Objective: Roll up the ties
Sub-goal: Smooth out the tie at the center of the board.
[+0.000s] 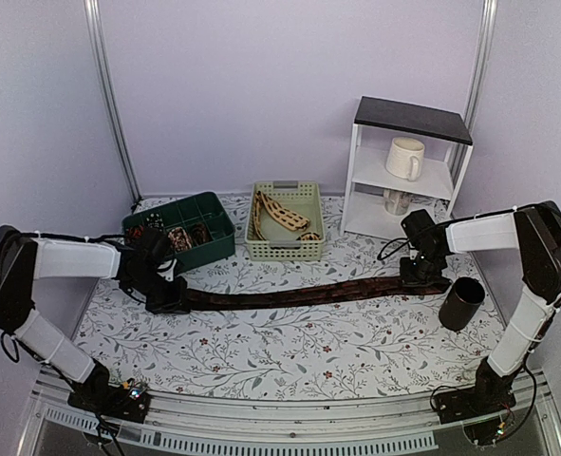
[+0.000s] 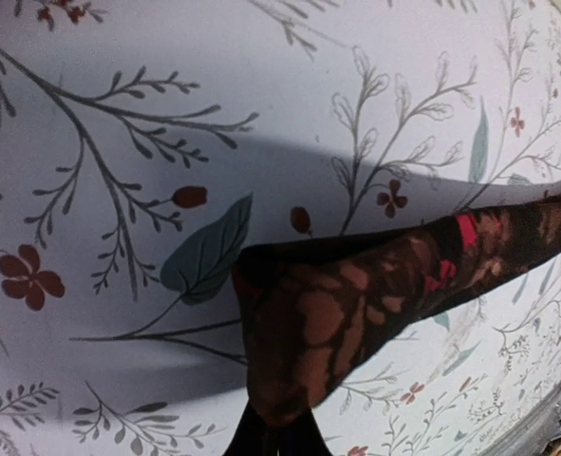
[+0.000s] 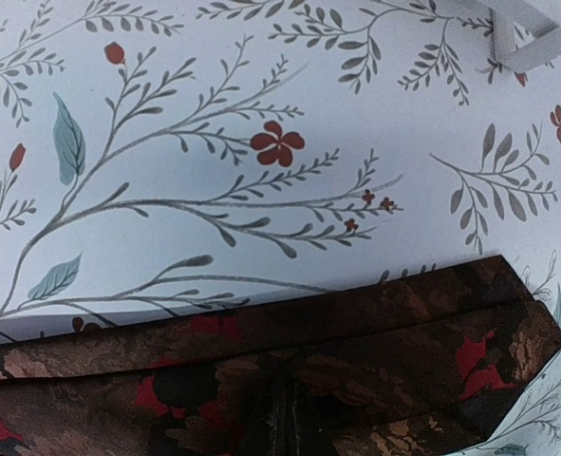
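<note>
A long dark brown-black tie (image 1: 299, 294) lies stretched across the flowered tablecloth from left to right. My left gripper (image 1: 166, 299) is shut on its narrow left end. In the left wrist view that end of the tie (image 2: 356, 313) drapes over the closed gripper (image 2: 275, 439). My right gripper (image 1: 422, 275) is shut on the wide right end. In the right wrist view the folded tie (image 3: 403, 342) bunches where the right gripper (image 3: 285, 418) pinches it. A beige tie (image 1: 278, 214) with dark markings lies in the pale basket. Small coiled ties (image 1: 180, 237) sit in the green bin.
The dark green bin (image 1: 214, 211) and the pale green basket (image 1: 285, 249) stand at the back centre-left. A white shelf (image 1: 403, 161) holding mugs stands at the back right. A black cylindrical cup (image 1: 461, 304) stands just right of the right gripper.
</note>
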{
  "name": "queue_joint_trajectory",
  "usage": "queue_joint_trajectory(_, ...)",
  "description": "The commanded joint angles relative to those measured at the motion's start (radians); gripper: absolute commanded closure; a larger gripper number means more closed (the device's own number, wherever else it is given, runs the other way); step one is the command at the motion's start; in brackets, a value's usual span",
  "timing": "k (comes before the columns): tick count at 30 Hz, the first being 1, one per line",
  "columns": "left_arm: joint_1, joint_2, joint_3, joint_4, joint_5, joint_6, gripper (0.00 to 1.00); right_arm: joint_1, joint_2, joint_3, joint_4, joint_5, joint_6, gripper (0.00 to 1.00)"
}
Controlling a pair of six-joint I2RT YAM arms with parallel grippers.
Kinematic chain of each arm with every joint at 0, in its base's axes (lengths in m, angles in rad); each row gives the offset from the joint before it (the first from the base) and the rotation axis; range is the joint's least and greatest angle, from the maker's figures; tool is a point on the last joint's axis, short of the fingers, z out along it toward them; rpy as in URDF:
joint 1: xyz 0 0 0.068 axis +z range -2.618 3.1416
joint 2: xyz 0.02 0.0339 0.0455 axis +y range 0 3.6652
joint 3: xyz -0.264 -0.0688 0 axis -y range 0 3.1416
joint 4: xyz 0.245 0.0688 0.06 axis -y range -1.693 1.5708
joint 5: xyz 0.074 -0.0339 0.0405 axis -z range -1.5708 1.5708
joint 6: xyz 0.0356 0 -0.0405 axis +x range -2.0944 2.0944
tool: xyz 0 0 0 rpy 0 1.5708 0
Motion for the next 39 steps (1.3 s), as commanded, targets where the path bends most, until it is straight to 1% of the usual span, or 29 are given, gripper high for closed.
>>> queue_joint_trajectory(1, -0.002, -0.112, 0.049, -0.066, -0.018, -0.005, 1.0, -0.011, -0.018, -0.028, -0.052, 0.026, -0.032, 0.99)
queue_joint_trajectory(4, 0.01, -0.146, 0.092, -0.079, -0.043, 0.0, 1.0, -0.011, -0.021, -0.027, -0.054, 0.028, -0.039, 0.99)
queue_joint_trajectory(7, 0.029, -0.143, 0.119, -0.041, -0.036, 0.003, 1.0, -0.01, -0.02, -0.028, -0.056, 0.028, -0.044, 0.99)
queue_joint_trajectory(10, 0.035, -0.097, 0.133, 0.005, -0.01, 0.02, 1.0, -0.011, -0.022, -0.029, -0.058, 0.027, -0.043, 0.99)
queue_joint_trajectory(14, 0.037, -0.011, 0.139, 0.011, 0.004, 0.038, 1.0, -0.011, -0.025, -0.024, -0.068, 0.035, -0.039, 0.99)
queue_joint_trajectory(27, 0.036, 0.069, 0.058, 0.064, -0.006, 0.05, 1.0, -0.011, -0.019, -0.024, -0.074, 0.041, -0.036, 0.99)
queue_joint_trajectory(33, 0.032, 0.02, -0.007, 0.076, -0.008, 0.031, 1.0, -0.011, -0.006, -0.026, -0.077, 0.039, -0.026, 0.99)
queue_joint_trajectory(39, 0.025, -0.006, -0.109, 0.155, -0.001, -0.002, 1.0, -0.012, 0.009, -0.031, -0.07, 0.043, -0.022, 0.99)
